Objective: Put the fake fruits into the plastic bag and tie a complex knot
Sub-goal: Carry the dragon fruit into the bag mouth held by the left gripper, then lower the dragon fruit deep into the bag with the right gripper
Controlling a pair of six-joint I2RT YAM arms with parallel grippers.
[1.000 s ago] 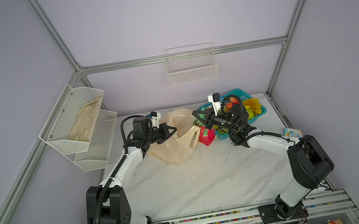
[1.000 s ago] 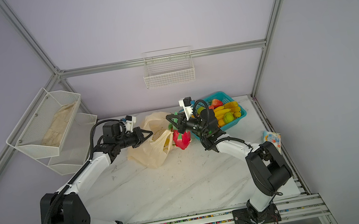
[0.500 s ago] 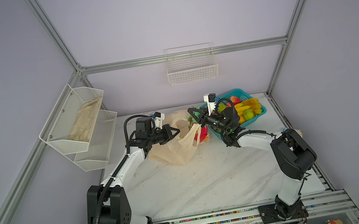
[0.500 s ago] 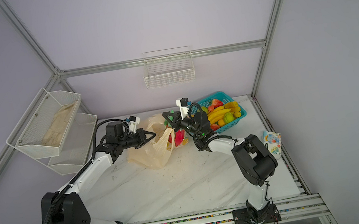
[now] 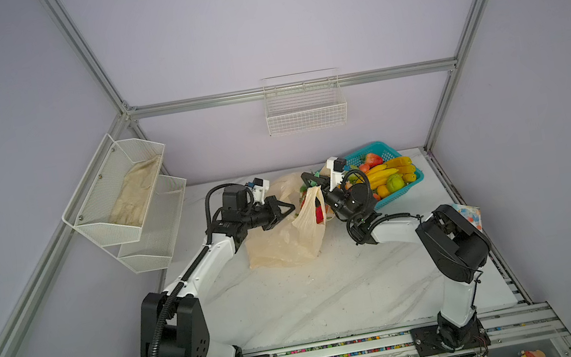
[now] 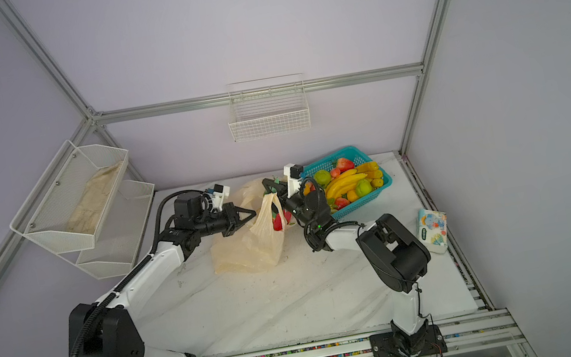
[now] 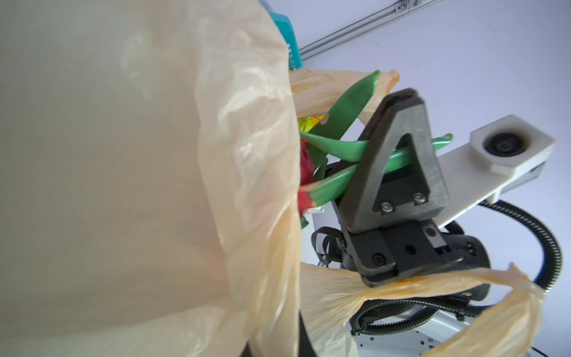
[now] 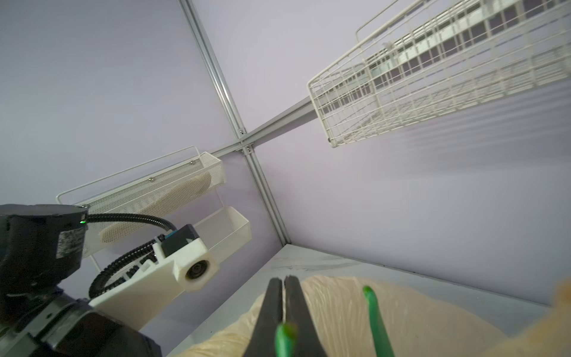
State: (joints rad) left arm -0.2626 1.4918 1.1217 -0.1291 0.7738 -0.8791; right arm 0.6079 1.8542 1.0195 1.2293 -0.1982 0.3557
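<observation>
The cream plastic bag point(image 5: 286, 241) point(image 6: 244, 248) lies on the marble table with its mouth held up. My left gripper point(image 5: 290, 208) point(image 6: 252, 213) is shut on the bag's rim; in the left wrist view the bag point(image 7: 154, 185) covers its jaws. My right gripper point(image 5: 305, 178) point(image 6: 267, 182) point(image 8: 282, 279) is shut on a green leaf of the red dragon fruit point(image 5: 319, 213) point(image 6: 277, 221) point(image 7: 306, 167). The fruit hangs in the bag's mouth behind a handle loop. The left wrist view shows the right gripper point(image 7: 401, 94) side on. More fake fruits point(image 5: 384, 173) point(image 6: 346, 181) fill the basket.
The teal mesh basket point(image 5: 388, 149) point(image 6: 349, 150) stands at the back right, just behind my right arm. A tissue pack point(image 5: 470, 214) point(image 6: 432, 230) lies at the right table edge. A white shelf rack point(image 5: 124, 197) hangs on the left wall, a wire basket point(image 5: 306, 114) on the back wall.
My right gripper has carried the dragon fruit leftward, from beside the bag into its mouth. The left gripper has kept hold of the bag's rim, shifting slightly.
</observation>
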